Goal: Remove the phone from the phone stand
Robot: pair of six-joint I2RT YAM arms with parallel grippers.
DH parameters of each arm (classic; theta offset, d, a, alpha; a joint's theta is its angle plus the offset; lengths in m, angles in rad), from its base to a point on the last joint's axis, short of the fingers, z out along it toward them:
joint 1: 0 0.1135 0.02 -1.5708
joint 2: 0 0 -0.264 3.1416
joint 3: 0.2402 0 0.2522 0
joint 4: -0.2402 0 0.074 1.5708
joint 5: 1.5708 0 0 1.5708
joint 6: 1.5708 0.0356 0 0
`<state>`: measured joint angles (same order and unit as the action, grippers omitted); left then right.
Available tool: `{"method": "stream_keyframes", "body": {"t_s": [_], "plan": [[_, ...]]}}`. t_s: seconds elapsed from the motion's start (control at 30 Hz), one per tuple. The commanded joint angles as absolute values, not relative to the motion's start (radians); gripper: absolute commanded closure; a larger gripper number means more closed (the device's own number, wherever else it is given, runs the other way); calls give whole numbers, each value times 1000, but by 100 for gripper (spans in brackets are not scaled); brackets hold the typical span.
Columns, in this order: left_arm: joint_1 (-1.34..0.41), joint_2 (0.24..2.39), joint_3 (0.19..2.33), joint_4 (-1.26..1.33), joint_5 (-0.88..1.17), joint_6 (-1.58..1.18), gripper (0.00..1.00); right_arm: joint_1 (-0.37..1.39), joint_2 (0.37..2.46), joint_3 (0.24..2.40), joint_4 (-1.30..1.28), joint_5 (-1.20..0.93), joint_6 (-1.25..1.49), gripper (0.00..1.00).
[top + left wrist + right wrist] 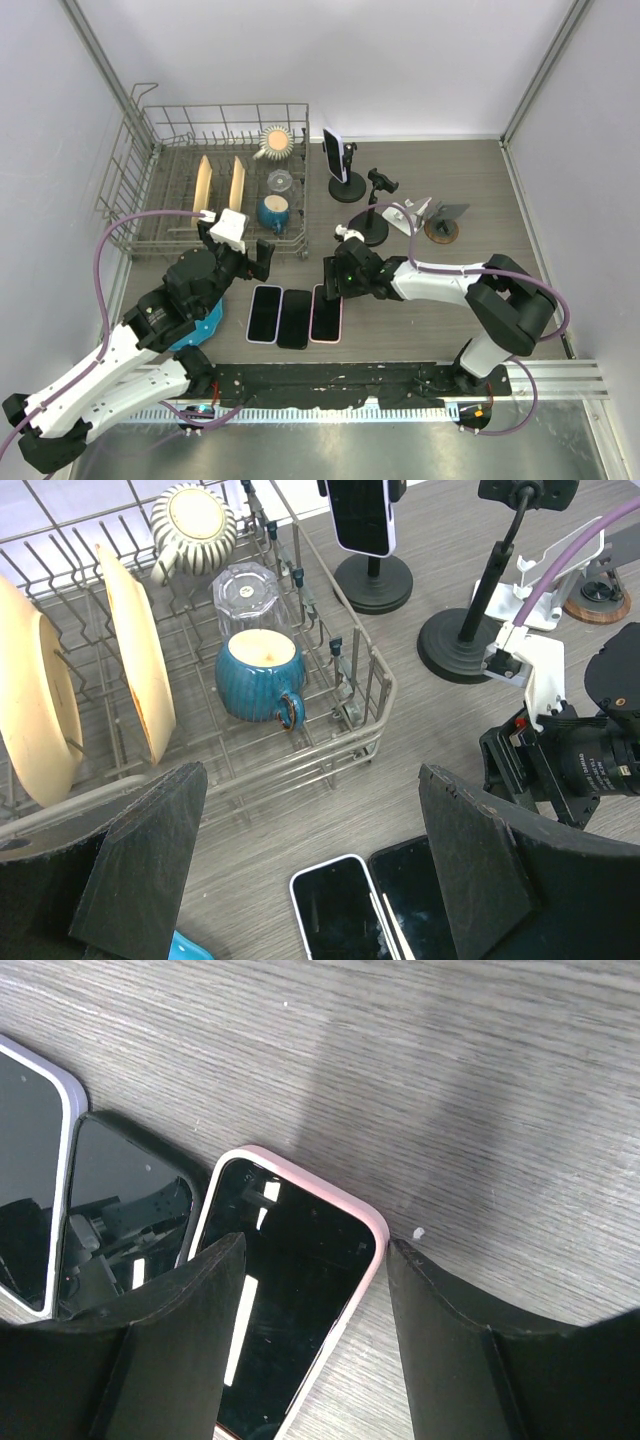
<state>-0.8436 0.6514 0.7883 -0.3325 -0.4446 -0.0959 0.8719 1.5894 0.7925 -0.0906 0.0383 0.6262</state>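
Note:
A phone in a white case [332,153] stands upright in a black phone stand [347,188] at the back, beside the dish rack; it also shows in the left wrist view [362,515]. Three phones lie flat in a row near the front: white-cased [264,312], black [295,318] and pink-cased [327,313]. My right gripper [333,280] is open low over the pink phone's top end [290,1300], one finger over its screen, the other at its edge. My left gripper [245,262] is open and empty high over the front edge of the dish rack.
A wire dish rack [150,215] with plates, a glass and a blue mug [273,212] fills the back left. An empty black stand [374,232] and a stand on a wooden disc [441,230] are at the right. A blue object [205,325] lies under the left arm.

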Motion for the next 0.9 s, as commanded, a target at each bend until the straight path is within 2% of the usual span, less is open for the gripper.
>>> {"method": "stream_keyframes", "body": {"t_s": [0.0,0.27,0.87], "plan": [[-841,643,787,-285,-439,-84,9,888,1600,830,-109,-6,598,36],[-839,638,787,-287,-440,-84,9,882,1591,888,-146,71,568,36],[-839,629,785,-287,-443,-83,9,876,1704,997,-169,48,518,36]]}}
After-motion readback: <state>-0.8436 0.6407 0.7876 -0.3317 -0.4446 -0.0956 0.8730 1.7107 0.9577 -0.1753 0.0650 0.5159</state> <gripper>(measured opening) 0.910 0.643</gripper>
